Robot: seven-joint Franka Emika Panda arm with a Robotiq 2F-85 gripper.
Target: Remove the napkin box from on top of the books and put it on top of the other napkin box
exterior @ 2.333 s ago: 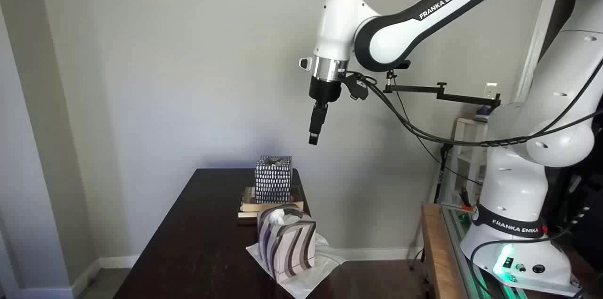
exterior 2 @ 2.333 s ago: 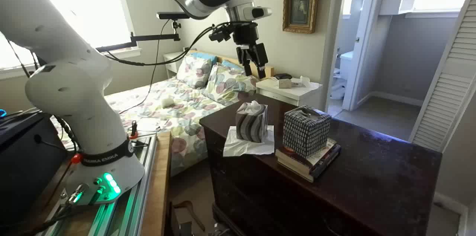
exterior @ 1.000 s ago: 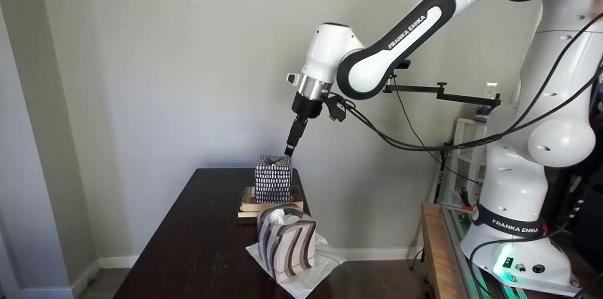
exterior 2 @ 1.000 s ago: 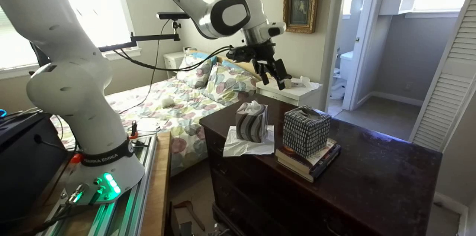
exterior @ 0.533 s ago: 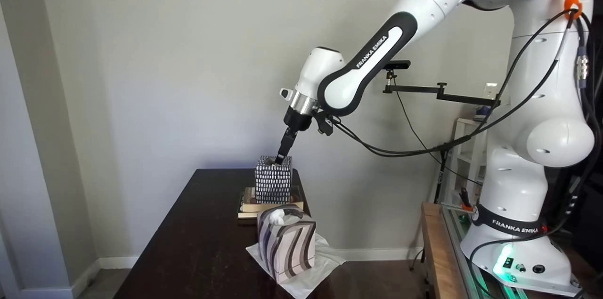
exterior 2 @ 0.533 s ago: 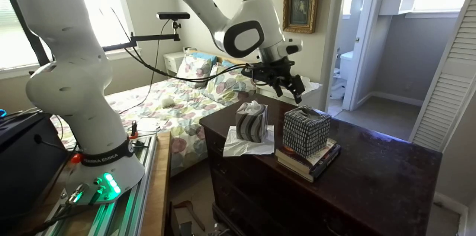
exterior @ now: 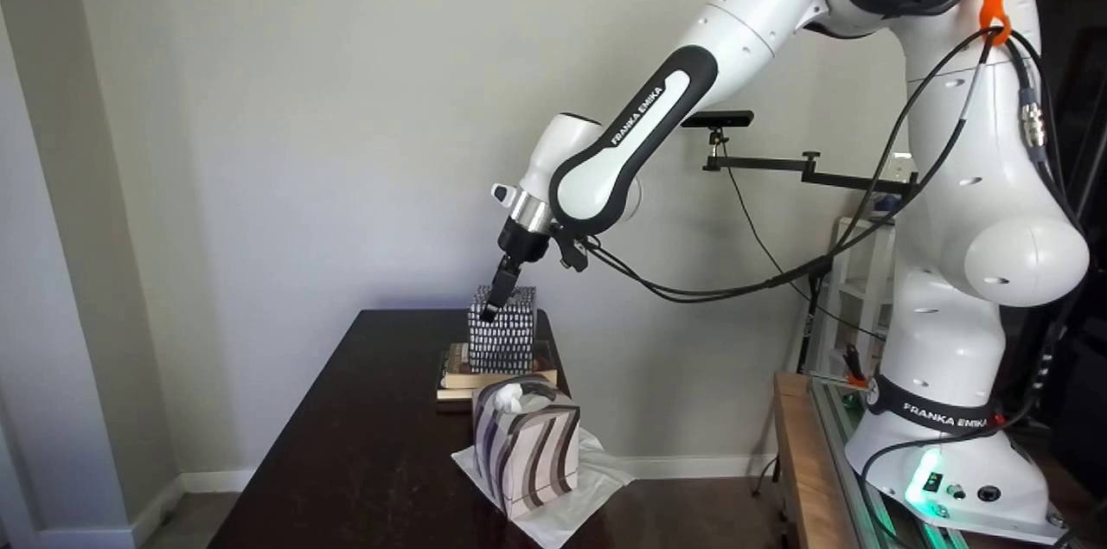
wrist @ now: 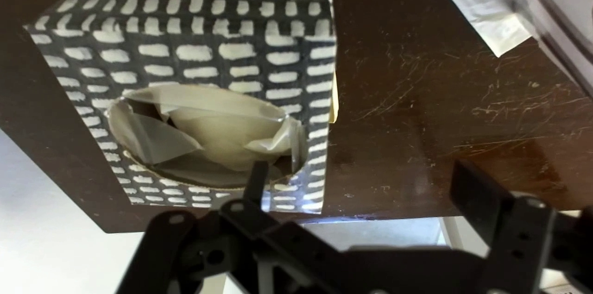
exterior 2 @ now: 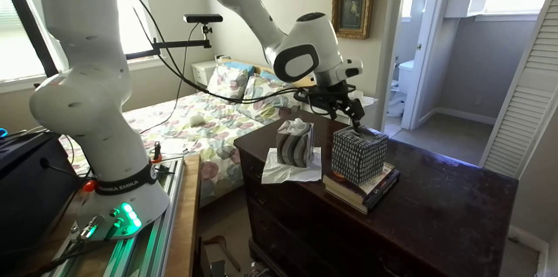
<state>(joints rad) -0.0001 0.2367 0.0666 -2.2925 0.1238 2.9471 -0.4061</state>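
Observation:
The black-and-white checkered napkin box (exterior: 510,341) stands upright on the short stack of books (exterior: 497,380). Both also show in an exterior view, box (exterior 2: 358,159) and books (exterior 2: 346,194). In the wrist view the checkered box (wrist: 199,60) shows its oval opening with tissue inside. The wavy-striped napkin box (exterior: 536,462) stands beside the books; it also shows in an exterior view (exterior 2: 295,144). My gripper (wrist: 361,173) is open and empty. In the wrist view one finger overlaps the opening's edge and the other is over the dark top beside the box. I cannot tell whether it touches.
A white paper sheet (exterior 2: 283,174) lies under the striped box. Everything stands on a dark dresser (exterior 2: 444,207), whose edge is near the books. A bed (exterior 2: 218,137) and a white nightstand (exterior 2: 370,115) are behind. A camera on a bracket (exterior 2: 203,18) stands near the arm.
My gripper has come down, tilted, and moved from above the striped box's side to the top of the checkered box. The boxes and books have not moved.

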